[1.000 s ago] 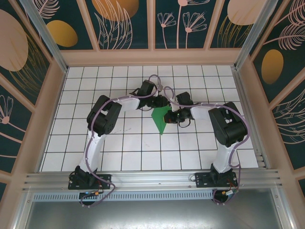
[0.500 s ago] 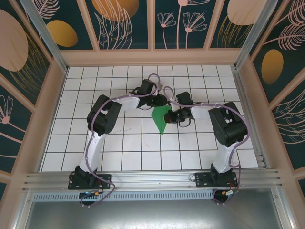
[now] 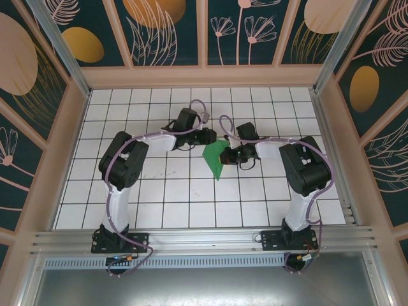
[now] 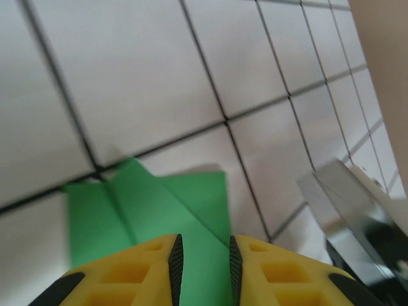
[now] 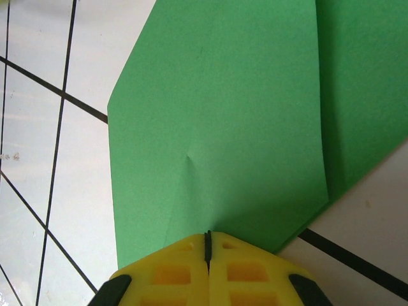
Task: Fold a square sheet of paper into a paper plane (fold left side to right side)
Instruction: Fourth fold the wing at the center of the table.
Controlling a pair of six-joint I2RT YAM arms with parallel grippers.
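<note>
Top external: L arm reaches from its base up over the white tiled table [image 3: 159, 191], left gripper [image 3: 215, 136] near the top corner of the folded green paper [image 3: 215, 162]. The paper lies mid-table as a wedge, point toward the arm bases, wide end away from them. The right gripper [image 3: 227, 155] sits at its R edge, w/ the R arm bent in from the right. Left wrist view adds detail: yellow fingers [image 4: 153, 268] stand a narrow gap apart, green showing through the gap, folded flaps and creases of the paper lying flat on the tiles. A blurred shiny metal part [image 4: 347, 204] sits at the right. Can't tell if the tips touch the paper. Right wrist view: jaws pressed together, seam closed, tips at the paper's near edge. Can't tell whether the sheet is pinched btwn them or just under them. One long crease runs down the paper's R side.
</note>
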